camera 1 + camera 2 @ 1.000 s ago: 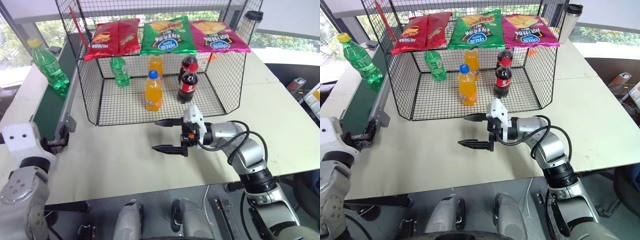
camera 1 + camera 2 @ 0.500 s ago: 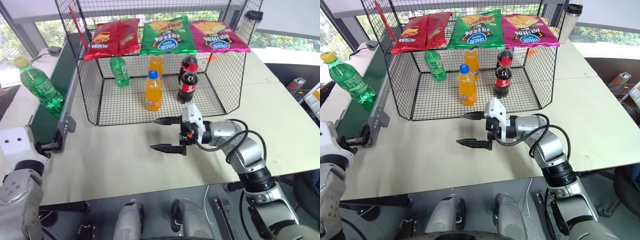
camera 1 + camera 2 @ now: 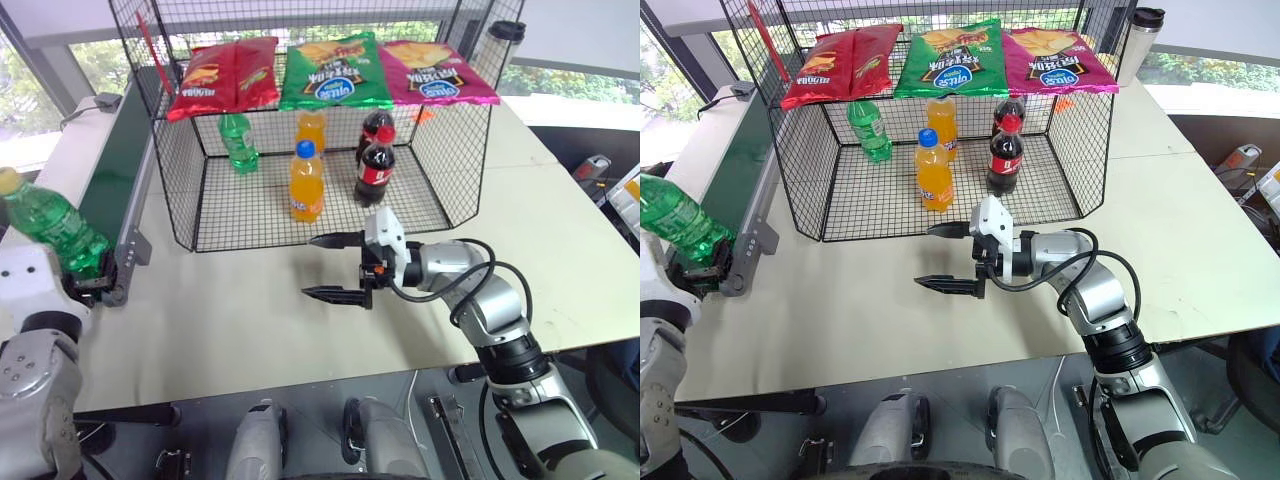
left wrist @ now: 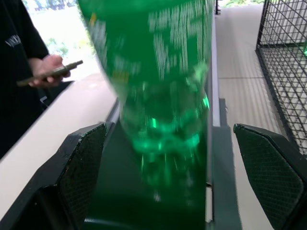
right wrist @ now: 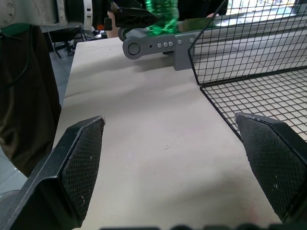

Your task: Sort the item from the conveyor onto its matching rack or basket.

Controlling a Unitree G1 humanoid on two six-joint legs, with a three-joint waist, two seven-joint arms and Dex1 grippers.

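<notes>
Now down at the near end of the conveyor [image 3: 115, 175], tilted, between the wide-open fingers of the left gripper [image 4: 165, 177] without visible contact: the yellow-capped green bottle [image 3: 55, 232], far up the belt a second ago and partway along half a second ago. Unmoved over the table [image 3: 250, 310] before the cage [image 3: 180, 190]: right gripper [image 3: 330, 267], fingers apart and empty. Counted inside the cage: five bottles — one green-capped green bottle [image 3: 238, 142], two orange sodas [image 3: 306, 183], two colas [image 3: 376, 166] — plus three chip bags [image 3: 335, 70] on the upper shelf.
</notes>
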